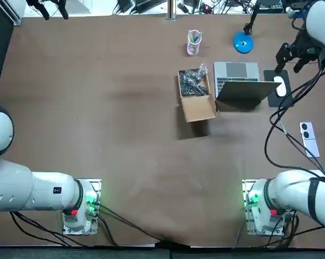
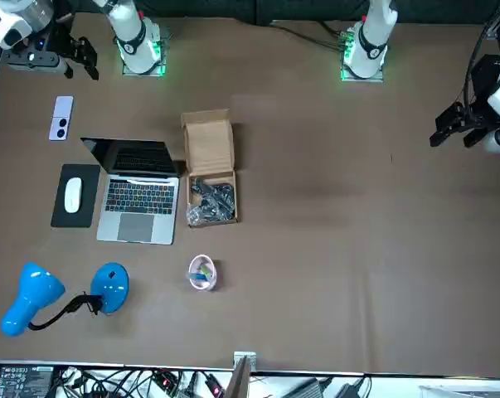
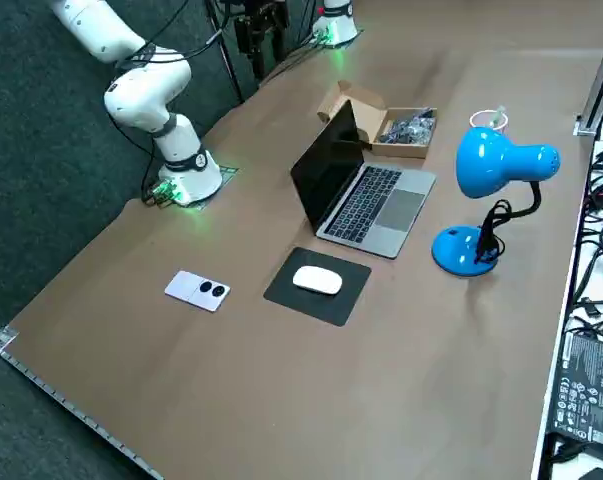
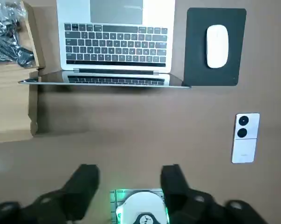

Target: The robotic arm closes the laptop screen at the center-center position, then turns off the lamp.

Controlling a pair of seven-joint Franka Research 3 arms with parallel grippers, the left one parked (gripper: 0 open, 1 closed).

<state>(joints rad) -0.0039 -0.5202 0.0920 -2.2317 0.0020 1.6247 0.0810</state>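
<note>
- A brown surface (image 1: 124, 108) is seen carrying every item.
- An open silver laptop (image 1: 239, 81) is set right of centre, toward the far edge.
- A cardboard box (image 1: 196, 97), flaps open, is placed just beside the laptop on its left.
- A black mouse pad (image 1: 278, 89) is laid just right of the laptop.
- A white phone (image 1: 309, 138) is laid nearer the robot, apart from the pad.
- A blue lamp (image 1: 242, 42) and a small cup (image 1: 194, 43) are stood beyond the laptop.
- The right pincer (image 1: 290, 62) is held high over the surface's right side, fingers parted, nothing gripped.
</note>
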